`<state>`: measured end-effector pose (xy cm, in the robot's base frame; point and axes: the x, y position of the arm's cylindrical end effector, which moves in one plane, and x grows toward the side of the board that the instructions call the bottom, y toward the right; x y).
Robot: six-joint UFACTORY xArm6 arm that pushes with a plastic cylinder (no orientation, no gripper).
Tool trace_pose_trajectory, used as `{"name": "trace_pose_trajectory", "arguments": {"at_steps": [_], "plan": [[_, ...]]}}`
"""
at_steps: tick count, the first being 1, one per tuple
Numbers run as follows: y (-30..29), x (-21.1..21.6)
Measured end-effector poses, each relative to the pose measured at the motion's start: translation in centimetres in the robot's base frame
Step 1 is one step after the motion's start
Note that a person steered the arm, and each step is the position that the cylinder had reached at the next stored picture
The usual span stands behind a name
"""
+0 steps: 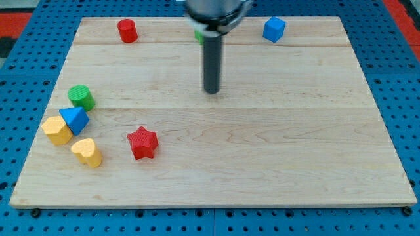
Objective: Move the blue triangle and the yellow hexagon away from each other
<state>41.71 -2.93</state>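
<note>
Down at about 8 o'clock on the desk [262, 157], near its left edge, we find the two blocks the task concerns: the blue triangle [75, 120] and the yellow hexagon [57, 130] sit pressed together, the hexagon touching the triangle at the triangle's 8 o'clock side. Just above them, at the triangle's 12 o'clock, a green cylinder [81, 97] stands close by, seemingly touching the triangle's upper corner. A yellow heart [87, 152] lies just beside the hexagon, at its 4 o'clock, nearly in contact with it. A red star [142, 143] rests apart from this cluster, towards the view's right of it at roughly 3 o'clock from the heart. We carry no claw, so nothing can be said about one opening or closing; our arm ends in a dark rod, and my tip [211, 91] stands on bare wood above the middle of the desk, well apart from the triangle and hexagon, which lie at its 8 o'clock. Along the far edge, a red cylinder [127, 31] sits at 11 o'clock and a blue cube [274, 29] at 1 o'clock, while a green block [197, 36] peeks out from behind the rod, its shape hidden.
</note>
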Motion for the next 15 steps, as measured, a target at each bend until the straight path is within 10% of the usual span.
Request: {"name": "trace_pose_trajectory", "arguments": {"at_steps": [4, 15], "plan": [[-20.3, 11.8], [-22.7, 0.2]]}}
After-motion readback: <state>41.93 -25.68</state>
